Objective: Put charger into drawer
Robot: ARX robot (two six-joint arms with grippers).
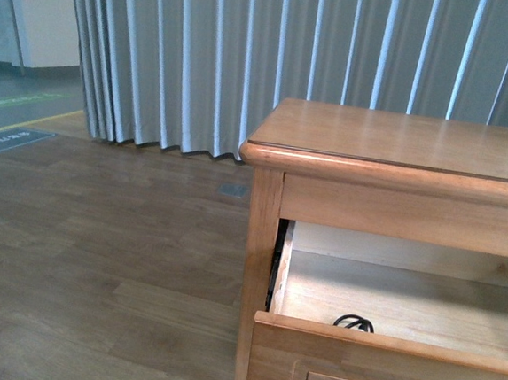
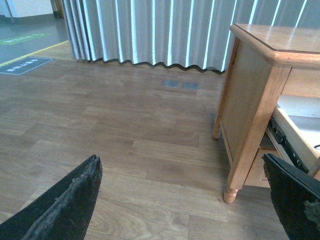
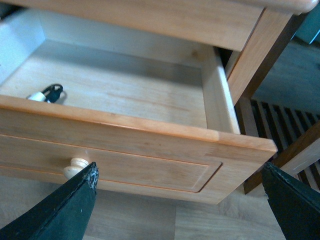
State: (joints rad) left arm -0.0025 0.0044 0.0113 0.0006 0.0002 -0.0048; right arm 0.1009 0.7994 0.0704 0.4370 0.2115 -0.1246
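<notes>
The honey-brown drawer [image 3: 150, 150] stands pulled open, with a recessed panel front and a round pale knob [image 3: 76, 164]. The white charger [image 3: 37, 96] with its coiled black cable [image 3: 54, 92] lies on the pale wood floor inside the drawer, close behind the front panel. In the front view only the black cable [image 1: 353, 323] shows above the drawer front [image 1: 381, 370]. My right gripper [image 3: 180, 200] is open and empty, just in front of the drawer front. My left gripper [image 2: 185, 200] is open and empty, over the floor beside the cabinet.
The wooden cabinet [image 1: 400, 145] holds the drawer; its leg [image 2: 231, 192] stands on the wood-plank floor [image 2: 125, 130]. Grey curtains [image 1: 248, 56] hang behind. A slatted wooden piece [image 3: 280, 135] sits beside the cabinet in the right wrist view.
</notes>
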